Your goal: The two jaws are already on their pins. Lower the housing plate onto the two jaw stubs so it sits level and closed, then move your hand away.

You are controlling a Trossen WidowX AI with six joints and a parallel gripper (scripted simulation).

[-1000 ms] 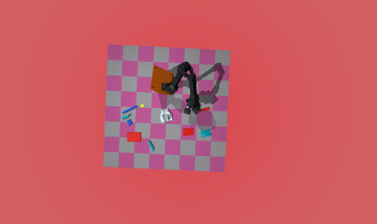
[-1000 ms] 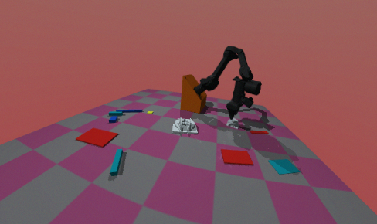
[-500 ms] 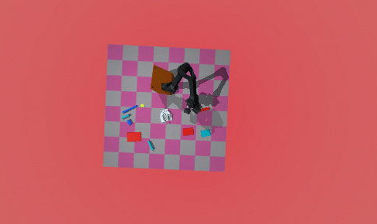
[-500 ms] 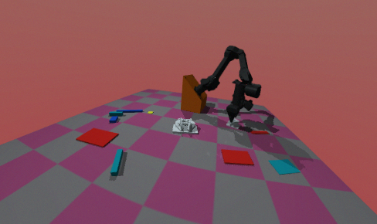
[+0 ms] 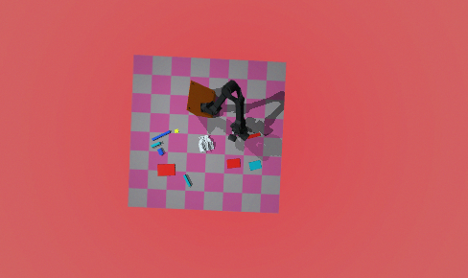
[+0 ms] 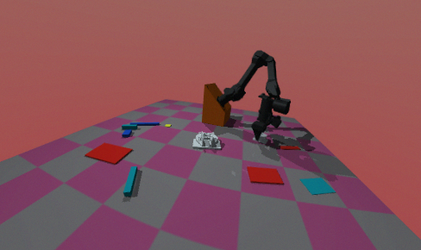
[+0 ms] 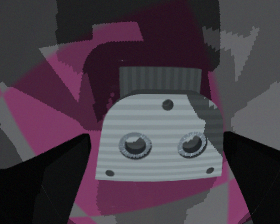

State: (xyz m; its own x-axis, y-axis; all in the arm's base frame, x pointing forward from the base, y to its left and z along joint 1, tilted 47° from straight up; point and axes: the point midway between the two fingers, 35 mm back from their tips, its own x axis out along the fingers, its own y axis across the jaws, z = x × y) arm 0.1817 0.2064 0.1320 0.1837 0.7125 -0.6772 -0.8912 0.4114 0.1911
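Observation:
The housing plate (image 7: 158, 165) is light grey with two ringed holes and a ribbed block at its far edge. It lies apart from the jaw assembly; in the exterior view only a pale bit of the plate (image 6: 262, 136) shows behind a finger, and the arm hides it in the top view. My gripper (image 5: 239, 137) (image 6: 267, 132) (image 7: 159, 140) is open and empty, low over the plate, with one finger at each side of it. The white base with the jaws (image 5: 206, 144) (image 6: 206, 143) stands left of the gripper in the top and exterior views; its jaw details are too small to tell.
An orange wedge block (image 5: 198, 100) (image 6: 213, 108) stands by the arm's base. A red bar (image 5: 254, 136) (image 6: 290, 147) lies just right of the gripper. A red tile (image 5: 233, 163) (image 6: 265, 175) and a teal tile (image 5: 255, 165) (image 6: 317, 186) lie nearer the front. Several coloured pieces lie at the left.

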